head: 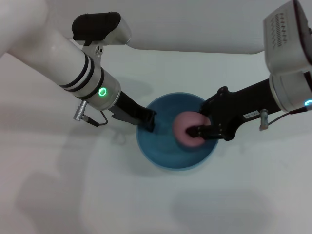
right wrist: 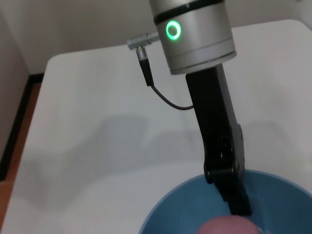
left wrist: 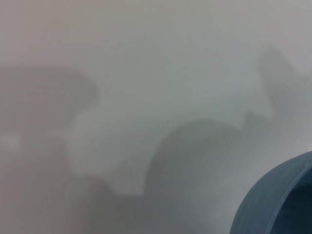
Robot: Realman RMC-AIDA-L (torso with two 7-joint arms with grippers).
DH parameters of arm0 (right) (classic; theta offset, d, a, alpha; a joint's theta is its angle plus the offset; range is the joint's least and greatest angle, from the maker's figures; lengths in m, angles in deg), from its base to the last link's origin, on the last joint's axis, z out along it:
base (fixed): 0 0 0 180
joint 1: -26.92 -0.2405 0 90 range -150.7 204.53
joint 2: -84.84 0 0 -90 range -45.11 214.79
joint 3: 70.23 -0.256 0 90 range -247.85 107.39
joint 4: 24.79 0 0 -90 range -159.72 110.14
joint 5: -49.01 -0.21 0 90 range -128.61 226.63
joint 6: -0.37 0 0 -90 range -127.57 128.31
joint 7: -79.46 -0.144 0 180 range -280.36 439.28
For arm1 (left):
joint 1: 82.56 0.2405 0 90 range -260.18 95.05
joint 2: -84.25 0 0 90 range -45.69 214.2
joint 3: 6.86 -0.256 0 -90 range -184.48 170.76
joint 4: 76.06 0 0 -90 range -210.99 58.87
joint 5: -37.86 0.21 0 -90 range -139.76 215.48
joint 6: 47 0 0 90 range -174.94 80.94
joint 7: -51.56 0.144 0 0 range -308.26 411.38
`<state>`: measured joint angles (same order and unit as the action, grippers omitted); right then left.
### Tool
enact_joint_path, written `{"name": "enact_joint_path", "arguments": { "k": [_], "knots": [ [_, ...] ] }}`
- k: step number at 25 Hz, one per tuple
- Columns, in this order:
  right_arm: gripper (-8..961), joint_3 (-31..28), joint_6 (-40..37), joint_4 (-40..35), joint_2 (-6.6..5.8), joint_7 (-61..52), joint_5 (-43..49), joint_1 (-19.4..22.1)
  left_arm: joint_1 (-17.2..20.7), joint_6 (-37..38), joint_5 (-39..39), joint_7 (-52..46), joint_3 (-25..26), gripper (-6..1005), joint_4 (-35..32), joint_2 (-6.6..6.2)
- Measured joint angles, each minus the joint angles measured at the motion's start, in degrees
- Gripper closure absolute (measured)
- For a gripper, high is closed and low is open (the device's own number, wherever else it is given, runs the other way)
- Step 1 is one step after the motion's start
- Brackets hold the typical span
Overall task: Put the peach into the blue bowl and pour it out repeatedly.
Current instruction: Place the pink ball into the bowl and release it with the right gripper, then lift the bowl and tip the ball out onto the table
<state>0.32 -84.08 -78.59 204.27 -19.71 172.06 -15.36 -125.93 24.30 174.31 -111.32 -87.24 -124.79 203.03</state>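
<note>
Head view: above, looking down on bowl (head: 175,156), rim partly hidden by the grippers. Left wrist view: close, low beside bowl (left wrist: 273,204) outer wall. Right wrist view: close, over bowl (right wrist: 175,209) rim.

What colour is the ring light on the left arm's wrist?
Green. The ring light glows brightest in the right wrist view, above the left pincer at the blue bowl.

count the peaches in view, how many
1. The peach sits in the blue bowl on the bowl's right side, under the opening right gripper. The left gripper clamps the bowl's left rim. No others show.
</note>
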Motion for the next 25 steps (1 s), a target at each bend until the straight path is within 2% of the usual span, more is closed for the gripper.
{"name": "enact_joint_path", "arguments": {
  "k": [5,10,16,20,21,23,25],
  "knots": [
    [600,1.0,1.7,-0.9,0.1,0.0,-0.6,0.4,0.3,-0.2,-0.6,0.2,-0.1,1001,-0.1,-0.13],
    [490,0.5,1.7,-2.7,0.1,0.0,-0.8,1.3,0.5,-0.8,-0.8,0.2,-0.1,1002,-0.1,-0.21],
    [491,-0.5,2.0,-5.7,0.1,-0.5,-1.4,3.0,0.4,-1.7,-1.0,0.6,-0.1,1000,-0.3,-0.23],
    [491,-5.6,3.6,-6.4,-0.09,-1.0,-5.2,5.5,1.2,-5.8,-2.9,2.6,-0.1,1001,-0.1,-0.23],
    [491,-10.4,4.7,-5.5,-0.24,-1.0,-8.7,7.7,1.8,-8.4,-5.0,4.6,-0.1,1001,0.1,-0.21],
    [491,-12.5,5.2,-5.0,-0.29,-1.0,-10.4,8.7,3.3,-13.5,-9.8,8.7,-0.6,1001,0.6,-0.19],
    [491,-17.7,6.0,-3.4,-0.47,-0.9,-13.4,11.3,5.4,-20.2,-17.0,14.3,-2.2,1001,1.4,-0.21]
  ]
}}
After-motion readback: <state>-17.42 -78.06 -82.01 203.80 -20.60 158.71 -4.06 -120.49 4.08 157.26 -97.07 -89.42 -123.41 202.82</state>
